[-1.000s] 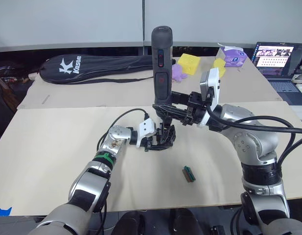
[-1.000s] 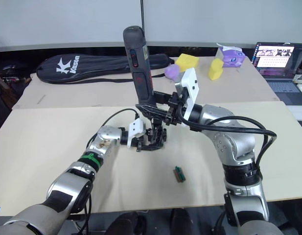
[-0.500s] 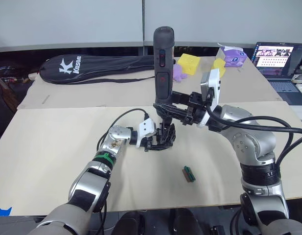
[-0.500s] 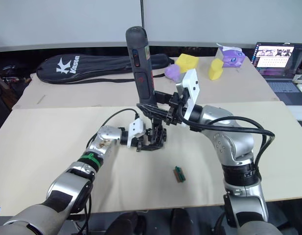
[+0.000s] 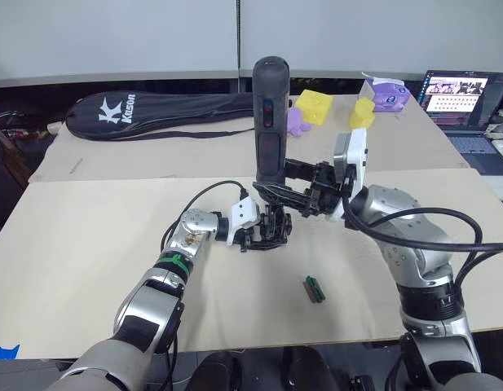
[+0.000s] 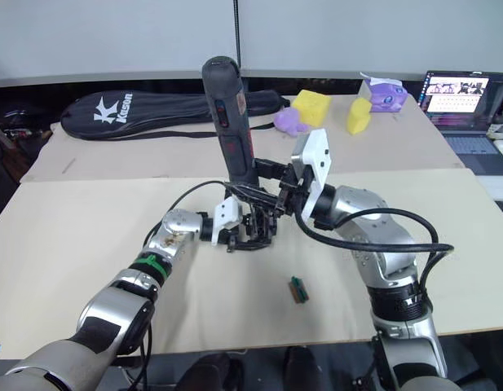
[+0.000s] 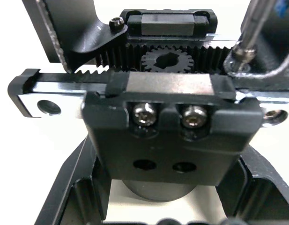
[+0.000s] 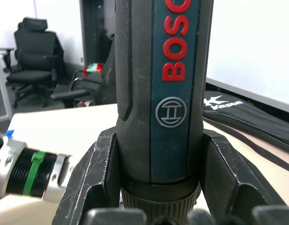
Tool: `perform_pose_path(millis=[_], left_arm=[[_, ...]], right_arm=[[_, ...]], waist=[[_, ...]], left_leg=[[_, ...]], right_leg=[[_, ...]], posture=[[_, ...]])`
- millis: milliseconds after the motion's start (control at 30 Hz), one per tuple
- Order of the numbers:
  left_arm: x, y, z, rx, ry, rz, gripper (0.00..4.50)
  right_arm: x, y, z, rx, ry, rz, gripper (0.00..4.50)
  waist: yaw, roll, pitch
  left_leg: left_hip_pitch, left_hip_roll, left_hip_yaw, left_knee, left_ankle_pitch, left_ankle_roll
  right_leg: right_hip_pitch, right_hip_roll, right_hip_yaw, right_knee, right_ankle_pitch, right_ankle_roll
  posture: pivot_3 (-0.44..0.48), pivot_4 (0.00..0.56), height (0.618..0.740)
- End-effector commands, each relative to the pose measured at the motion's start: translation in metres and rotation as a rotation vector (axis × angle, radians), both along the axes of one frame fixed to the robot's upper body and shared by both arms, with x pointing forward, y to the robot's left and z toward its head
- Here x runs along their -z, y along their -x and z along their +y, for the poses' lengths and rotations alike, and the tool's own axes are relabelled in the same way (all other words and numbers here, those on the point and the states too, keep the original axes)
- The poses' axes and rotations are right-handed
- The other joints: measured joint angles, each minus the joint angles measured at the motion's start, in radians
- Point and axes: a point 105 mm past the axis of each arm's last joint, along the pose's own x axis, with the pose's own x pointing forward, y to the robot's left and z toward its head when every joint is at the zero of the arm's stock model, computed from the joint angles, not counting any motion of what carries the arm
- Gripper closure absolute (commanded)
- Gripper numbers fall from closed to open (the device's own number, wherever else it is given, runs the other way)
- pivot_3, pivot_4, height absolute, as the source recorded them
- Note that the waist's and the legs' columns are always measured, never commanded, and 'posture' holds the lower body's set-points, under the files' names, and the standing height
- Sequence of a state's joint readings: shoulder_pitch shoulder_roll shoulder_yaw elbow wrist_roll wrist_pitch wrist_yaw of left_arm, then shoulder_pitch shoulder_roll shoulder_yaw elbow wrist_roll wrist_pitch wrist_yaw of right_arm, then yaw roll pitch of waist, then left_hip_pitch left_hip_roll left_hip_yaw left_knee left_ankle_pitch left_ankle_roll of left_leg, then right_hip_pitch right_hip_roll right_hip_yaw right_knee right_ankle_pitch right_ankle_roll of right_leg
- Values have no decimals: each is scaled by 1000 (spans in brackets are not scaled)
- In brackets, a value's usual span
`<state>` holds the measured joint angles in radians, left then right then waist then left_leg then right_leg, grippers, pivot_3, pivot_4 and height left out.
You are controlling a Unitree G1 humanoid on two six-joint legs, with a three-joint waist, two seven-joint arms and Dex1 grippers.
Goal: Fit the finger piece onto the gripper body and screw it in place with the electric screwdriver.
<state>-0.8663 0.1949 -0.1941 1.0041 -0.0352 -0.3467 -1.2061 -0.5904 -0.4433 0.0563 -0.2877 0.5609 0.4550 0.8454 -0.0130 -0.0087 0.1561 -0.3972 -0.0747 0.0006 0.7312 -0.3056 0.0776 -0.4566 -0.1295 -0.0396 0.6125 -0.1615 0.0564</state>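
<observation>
Stage: screwing under way. Left gripper clamped the gripper body; right gripper pinched the upright electric screwdriver, bit down on it. Tightening apparently unfinished.

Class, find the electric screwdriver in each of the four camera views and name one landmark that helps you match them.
Left eye view: the electric screwdriver stands upright at centre, above the gripper body.
Right eye view: upright, left of centre.
Left wrist view: its thin metal bit comes down onto the gripper body.
Right wrist view: its barrel sits clamped between the right gripper's jaws.
Shared landmark: the black racket bag.
</observation>
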Motion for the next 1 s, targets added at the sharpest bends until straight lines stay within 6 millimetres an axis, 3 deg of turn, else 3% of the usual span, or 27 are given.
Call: perform_pose_path(millis=[33, 667, 1000], left_arm=[[-12, -6, 3, -14, 7, -50, 2152], [-14, -8, 5, -19, 4, -59, 2152], [-16, -9, 5, -23, 5, -64, 2152]], right_arm=[[25, -10, -6, 43, 80, 96, 2589], [59, -28, -13, 53, 196, 189, 2589], [62, -30, -13, 45, 214, 175, 2589]], waist=[[0, 0, 0], [1, -1, -3], [1, -1, -5]], left_leg=[[0, 0, 0, 0, 0, 0], [7, 1, 0, 0, 0, 0], [9, 2, 0, 0, 0, 0]], right_leg=[[0, 0, 0, 0, 0, 0], [5, 0, 1, -1, 0, 0], [7, 0, 1, -1, 0, 0]], posture=[[0, 150, 723], [0, 150, 723], [0, 150, 723]])
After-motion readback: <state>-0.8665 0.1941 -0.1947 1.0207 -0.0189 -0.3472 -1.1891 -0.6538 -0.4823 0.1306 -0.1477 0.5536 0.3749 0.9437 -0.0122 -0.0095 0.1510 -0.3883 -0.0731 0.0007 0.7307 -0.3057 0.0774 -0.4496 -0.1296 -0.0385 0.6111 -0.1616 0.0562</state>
